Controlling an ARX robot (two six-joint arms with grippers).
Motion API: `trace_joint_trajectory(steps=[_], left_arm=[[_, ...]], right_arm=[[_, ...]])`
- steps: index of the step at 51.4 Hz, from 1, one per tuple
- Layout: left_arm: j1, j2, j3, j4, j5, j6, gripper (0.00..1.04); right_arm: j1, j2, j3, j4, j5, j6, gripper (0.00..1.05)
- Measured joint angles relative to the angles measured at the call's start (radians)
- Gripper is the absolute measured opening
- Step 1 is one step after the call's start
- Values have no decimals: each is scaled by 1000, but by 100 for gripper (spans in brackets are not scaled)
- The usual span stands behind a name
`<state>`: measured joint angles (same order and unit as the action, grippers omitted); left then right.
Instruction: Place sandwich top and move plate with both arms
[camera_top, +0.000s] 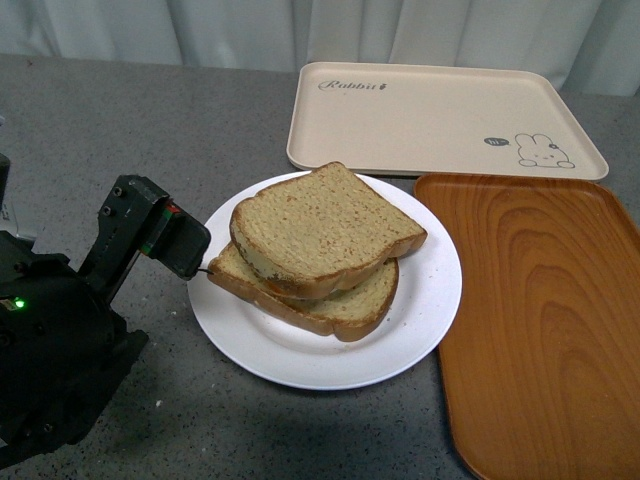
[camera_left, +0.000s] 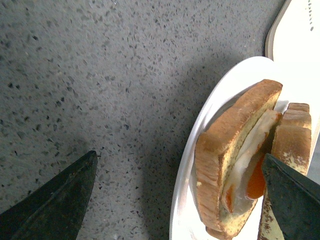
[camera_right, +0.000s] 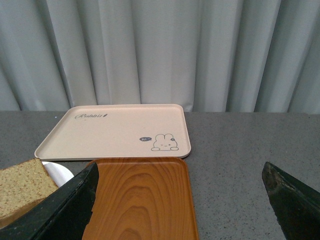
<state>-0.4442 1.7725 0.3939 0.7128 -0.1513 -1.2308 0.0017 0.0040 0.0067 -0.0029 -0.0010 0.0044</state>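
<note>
Left gripper (camera_left: 180, 159) at 9 o'clock rim of plate (camera_top: 425, 312), jaws wide apart, straddling rim, holding nothing. Sandwich top (camera_top: 325, 228) lies slightly skewed on egg slice (camera_top: 352, 306), mid-plate, so placing looks done and plate move is step in hand. Wooden tray (camera_top: 540, 310) just beside plate at 3 o'clock, maybe touching. Right gripper (camera_right: 180, 169) wide open, empty, outside front view. Next, likely: left pinches rim, right takes opposite rim where tray crowds access, then both lift level together.

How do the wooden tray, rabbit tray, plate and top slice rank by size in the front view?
1. wooden tray
2. plate
3. rabbit tray (farther back, so unsure against the plate)
4. top slice
</note>
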Motion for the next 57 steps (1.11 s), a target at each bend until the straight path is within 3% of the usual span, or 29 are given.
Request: trace_joint_trajectory(steps=[9, 45, 57], left_arm=[[-55, 18, 10, 0, -7, -55, 98], [-62, 72, 40, 4, -22, -118, 98], [-62, 91, 39, 4, -21, -143, 61]], right_arm=[[0, 0, 0, 0, 0, 0, 96], [0, 0, 0, 0, 0, 0, 96], [0, 0, 0, 0, 0, 0, 96]])
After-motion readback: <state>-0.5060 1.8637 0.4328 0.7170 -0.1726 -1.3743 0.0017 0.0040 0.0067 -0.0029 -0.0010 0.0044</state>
